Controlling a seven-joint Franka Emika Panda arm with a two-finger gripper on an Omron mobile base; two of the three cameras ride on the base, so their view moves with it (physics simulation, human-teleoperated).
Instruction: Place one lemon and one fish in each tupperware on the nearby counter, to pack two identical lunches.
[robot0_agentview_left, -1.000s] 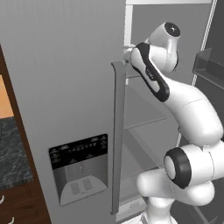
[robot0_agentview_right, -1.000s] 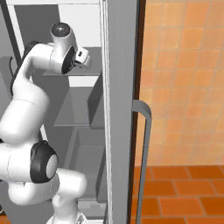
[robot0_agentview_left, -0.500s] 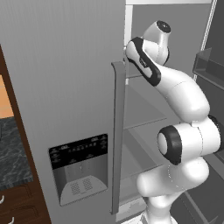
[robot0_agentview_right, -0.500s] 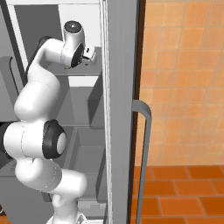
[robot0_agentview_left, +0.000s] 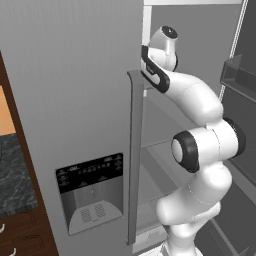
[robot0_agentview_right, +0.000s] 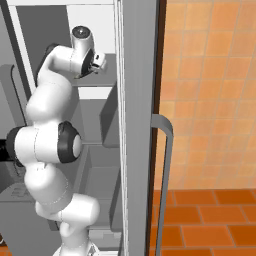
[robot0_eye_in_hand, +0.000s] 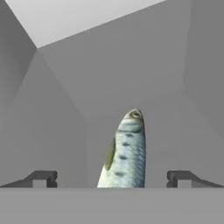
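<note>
A silvery-blue spotted fish (robot0_eye_in_hand: 124, 153) lies on a grey fridge shelf, pointing away from the hand, its tail end between the finger tips. My gripper (robot0_eye_in_hand: 112, 178) is open, with one dark tip (robot0_eye_in_hand: 43, 178) on each side of the fish and not touching it. The white arm reaches up into the open fridge, its wrist (robot0_agentview_right: 92, 60) at the top shelf. A strip of the dark speckled counter (robot0_agentview_left: 15, 180) shows at the far left over brown drawers. Lemons and tupperware are out of view.
The fridge's closed left door (robot0_agentview_left: 75, 100) has a long grey handle (robot0_agentview_left: 134, 150) and a dispenser panel (robot0_agentview_left: 90, 192). An open door with bins (robot0_agentview_left: 240, 75) stands on the right. Lower fridge shelves (robot0_agentview_left: 160, 155) sit behind the arm. An orange tiled wall (robot0_agentview_right: 210, 90) flanks the fridge.
The arm has folded up and pushed its hand deeper into the top of the fridge; the elbow has risen. The jaws have stayed open.
</note>
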